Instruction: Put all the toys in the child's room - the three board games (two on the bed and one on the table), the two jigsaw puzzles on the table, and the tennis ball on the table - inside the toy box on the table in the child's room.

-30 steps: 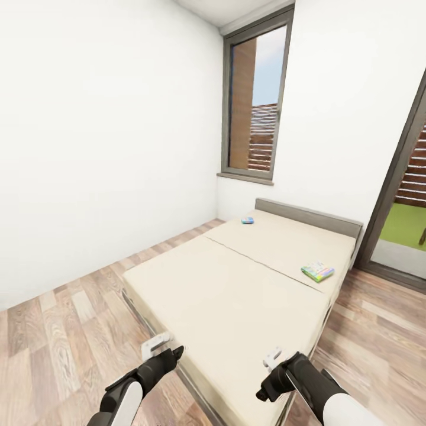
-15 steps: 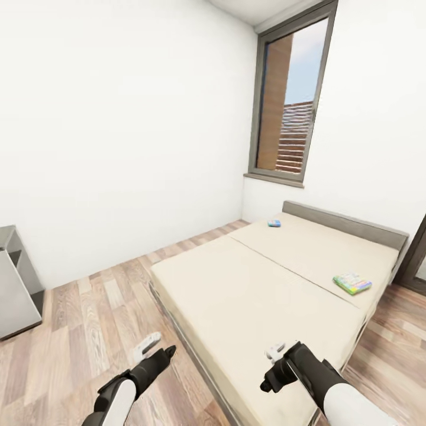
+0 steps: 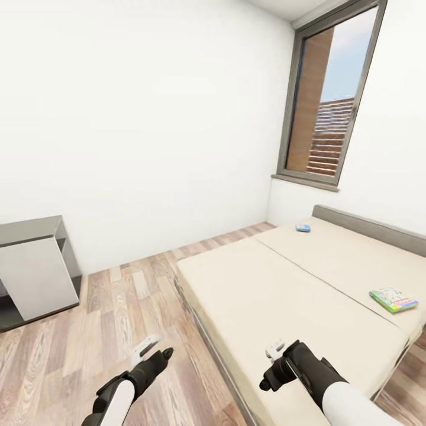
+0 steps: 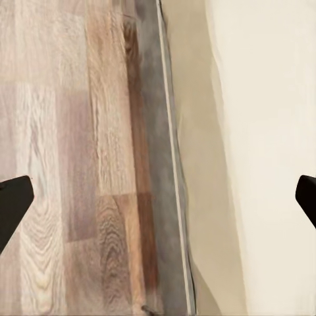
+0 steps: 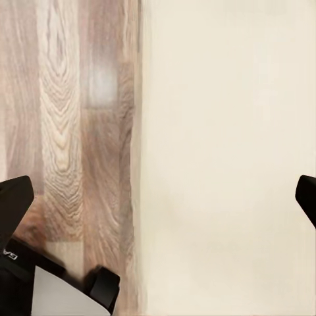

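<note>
Panning left over the last second, the head camera had slid the whole scene rightward: the tall grey-framed window (image 3: 331, 100) sat at the upper right of the frame instead of the centre, the glass door had dropped out of view, and a low grey-and-white cabinet (image 3: 35, 266) had come in at the left edge. That was the view turning, not the things moving.

On the wide beige bed with a grey headboard (image 3: 284, 296), both board games lay untouched. The small teal-blue flat game box (image 3: 303, 228) rested near the headboard, right of centre in the frame, and the green-edged flat box with busy colourful art (image 3: 393, 299) lay near the bed's far side at the right edge, well apart from the first.

Low in the frame, the left gripper (image 3: 151, 349) hung over the wood-plank floor (image 3: 118, 296) just beside the bed's edge, and the right gripper (image 3: 277, 354) hung over the mattress corner. In both wrist views the dark fingertips stood at opposite edges of the picture with nothing between them, so both pincers were spread wide and empty.

Judged from this, no toy had been collected yet, and the swing away from the games suggested the robot was repositioning or looking about rather than reaching.
</note>
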{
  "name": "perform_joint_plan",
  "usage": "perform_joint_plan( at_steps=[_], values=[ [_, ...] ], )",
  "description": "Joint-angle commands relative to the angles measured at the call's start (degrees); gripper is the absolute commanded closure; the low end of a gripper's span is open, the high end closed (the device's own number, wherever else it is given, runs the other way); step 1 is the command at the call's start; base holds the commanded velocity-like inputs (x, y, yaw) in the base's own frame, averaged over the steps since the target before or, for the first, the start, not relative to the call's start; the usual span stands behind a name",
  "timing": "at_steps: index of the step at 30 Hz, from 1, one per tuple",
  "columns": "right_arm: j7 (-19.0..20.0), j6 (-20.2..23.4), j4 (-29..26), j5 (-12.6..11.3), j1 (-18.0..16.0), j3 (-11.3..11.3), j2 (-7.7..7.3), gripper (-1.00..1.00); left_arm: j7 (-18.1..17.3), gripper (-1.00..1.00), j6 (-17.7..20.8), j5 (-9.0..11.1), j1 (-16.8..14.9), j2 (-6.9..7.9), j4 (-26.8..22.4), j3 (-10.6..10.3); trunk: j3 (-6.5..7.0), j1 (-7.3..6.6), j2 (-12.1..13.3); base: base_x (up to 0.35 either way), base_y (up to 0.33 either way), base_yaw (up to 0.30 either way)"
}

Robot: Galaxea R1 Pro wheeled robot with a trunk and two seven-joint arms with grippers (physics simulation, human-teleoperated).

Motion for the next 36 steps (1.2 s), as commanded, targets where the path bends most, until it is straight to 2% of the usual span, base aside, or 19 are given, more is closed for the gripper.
perform_joint_plan(
  at_steps=[1,11,24,36],
  values=[
    [0.5,0.16,-0.17,0.63,0.04,0.16,0.0,-1.0,0.76,-1.0,0.07,0.6,-0.05,-0.01,-0.01,-0.14,-0.07,0.0,-0.04,0.0,0.0,0.298],
    [0.42,0.23,-0.17,0.67,0.19,0.15,0.19,-1.0,0.98,-1.0,0.02,0.57,-0.06,-0.03,0.12,-0.24,-0.07,0.0,-0.04,0.0,-0.021,0.298],
    [0.33,0.19,-0.18,0.68,0.38,0.43,0.3,-1.0,1.03,-1.0,0.02,0.59,-0.05,-0.01,0.14,-0.09,-0.07,0.0,-0.04,-0.027,-0.137,0.298],
    [0.25,0.14,-0.18,0.73,0.42,0.44,0.32,-1.0,1.07,-1.0,0.01,0.61,-0.05,-0.04,0.14,0.0,-0.07,0.0,-0.04,-0.006,-0.024,0.298]
  ],
)
